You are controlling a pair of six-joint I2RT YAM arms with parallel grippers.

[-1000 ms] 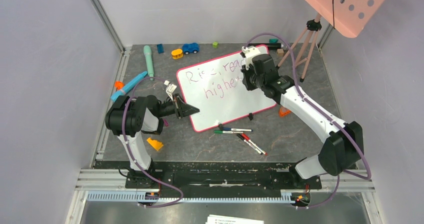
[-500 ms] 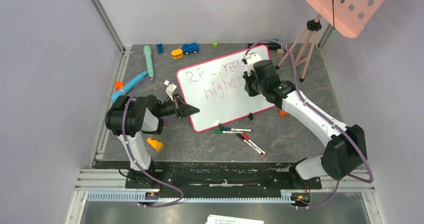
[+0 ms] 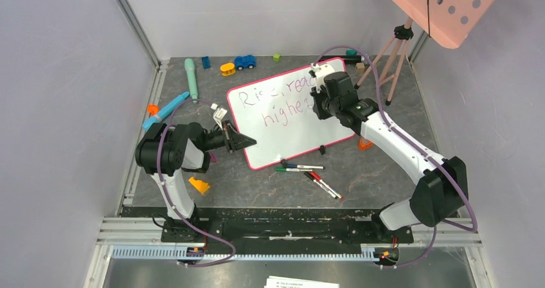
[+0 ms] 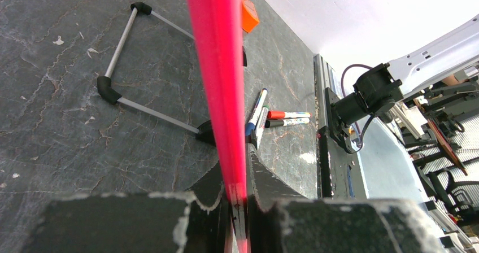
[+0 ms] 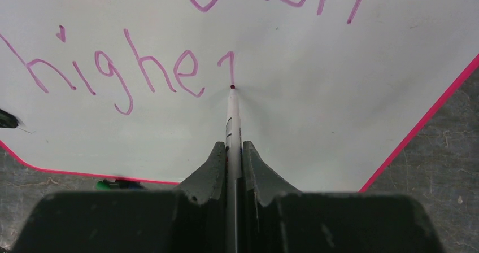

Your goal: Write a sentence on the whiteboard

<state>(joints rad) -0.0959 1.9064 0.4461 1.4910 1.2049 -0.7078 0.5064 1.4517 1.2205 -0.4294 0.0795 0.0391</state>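
We note:
- Our left arm (image 3: 172, 154): folded low near base, forearm reaching to right, wrist about level.
- Our left gripper (image 3: 246, 140): both fingers pinched tight on whiteboard (image 3: 289, 124) rim, on its left side.
- Our right arm (image 3: 398, 143): stretched forward and to left, wrist bent down over whiteboard.
- Our right gripper (image 5: 231, 149): fingers closed on marker (image 5: 231, 114), tip touching whiteboard surface.

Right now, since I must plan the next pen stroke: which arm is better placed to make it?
Right. The right gripper is shut on the marker, whose tip touches the whiteboard at the last letter of the sentence. The left gripper is clamped on the rim, so it is busy.
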